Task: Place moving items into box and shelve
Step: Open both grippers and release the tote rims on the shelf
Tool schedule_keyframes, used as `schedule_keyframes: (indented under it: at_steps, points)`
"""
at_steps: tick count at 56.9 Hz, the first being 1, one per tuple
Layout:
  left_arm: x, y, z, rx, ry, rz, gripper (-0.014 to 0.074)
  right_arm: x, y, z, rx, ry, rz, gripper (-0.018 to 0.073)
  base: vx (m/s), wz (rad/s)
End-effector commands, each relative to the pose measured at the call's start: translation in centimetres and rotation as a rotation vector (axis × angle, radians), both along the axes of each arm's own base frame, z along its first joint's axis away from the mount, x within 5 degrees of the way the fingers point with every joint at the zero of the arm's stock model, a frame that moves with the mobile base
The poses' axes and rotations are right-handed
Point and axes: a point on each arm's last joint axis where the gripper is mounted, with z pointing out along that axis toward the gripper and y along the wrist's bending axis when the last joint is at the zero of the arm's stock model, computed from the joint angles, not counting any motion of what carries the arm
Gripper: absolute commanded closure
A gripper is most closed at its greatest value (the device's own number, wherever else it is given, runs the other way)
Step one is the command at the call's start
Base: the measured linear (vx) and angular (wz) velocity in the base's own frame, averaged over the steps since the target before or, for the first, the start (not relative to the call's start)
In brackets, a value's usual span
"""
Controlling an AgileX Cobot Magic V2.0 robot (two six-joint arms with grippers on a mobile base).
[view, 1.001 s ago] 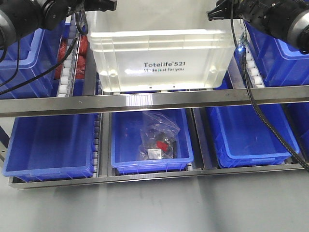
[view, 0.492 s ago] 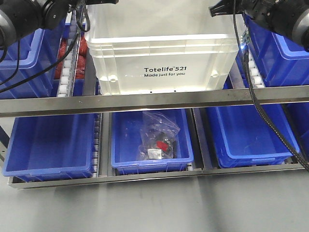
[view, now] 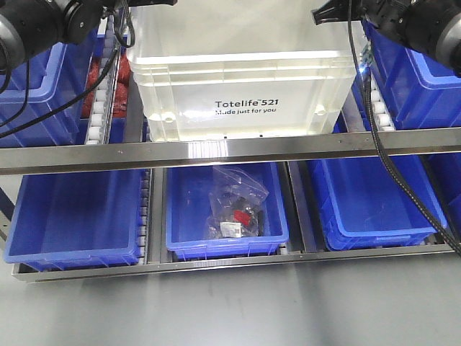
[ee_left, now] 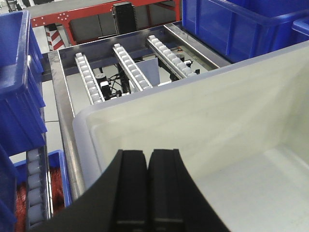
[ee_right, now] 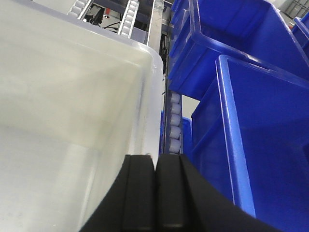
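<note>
Black arms [view: 43,25], trailing black cables [view: 382,151]

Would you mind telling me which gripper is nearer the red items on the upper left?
Left. The left gripper is beside the red items; the right gripper is across the white box.

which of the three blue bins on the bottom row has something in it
The middle bin: a clear bag of small parts lies in it. The left bin and right bin show only bare blue floors.

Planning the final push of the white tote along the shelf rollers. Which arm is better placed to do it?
Neither clearly: left gripper and right gripper, both shut, sit over opposite sides of the white tote, so a two-arm push looks best.
</note>
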Motion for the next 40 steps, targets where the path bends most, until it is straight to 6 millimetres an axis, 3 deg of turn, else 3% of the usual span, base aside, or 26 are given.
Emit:
schedule_keyframes:
  at_steps: [1, 7, 19, 21, 33, 40]
  points:
    - [-2.2, -0.1, 5.5, -0.047, -0.113, -0.013, 0.0605, -1.3, -0.2, 4.6, -0.002, -0.116, 0.026, 0.0567, 0.00, 0.00]
    - [-4.9, -0.8, 6.6, -0.042, -0.019, -0.009, 0.0605, -1.3, -0.2, 4.6, -0.002, -0.116, 0.026, 0.0567, 0.00, 0.00]
    - [-13.1, -0.6, 9.2, -0.062, -0.036, -0.080, 0.0605, -1.3, -0.2, 4.6, -0.001, -0.116, 0.026, 0.0567, 0.00, 0.00]
    - [-14.7, 0.1, 9.7, -0.070, -0.051, -0.083, 0.0605, -1.3, -0.2, 4.6, -0.001, -0.116, 0.026, 0.0567, 0.00, 0.00]
    - [-24.1, 4.8, 8.8, -0.099, -0.059, -0.061, 0.0605, -1.3, -0.2, 4.6, -0.001, -0.116, 0.026, 0.0567, 0.00, 0.00]
    - [-28.8, 7.2, 7.8, -0.246, -0.057, -0.035, 0.0605, -1.3, -0.2, 4.6, -0.002, -0.116, 0.025, 0.0567, 0.00, 0.01]
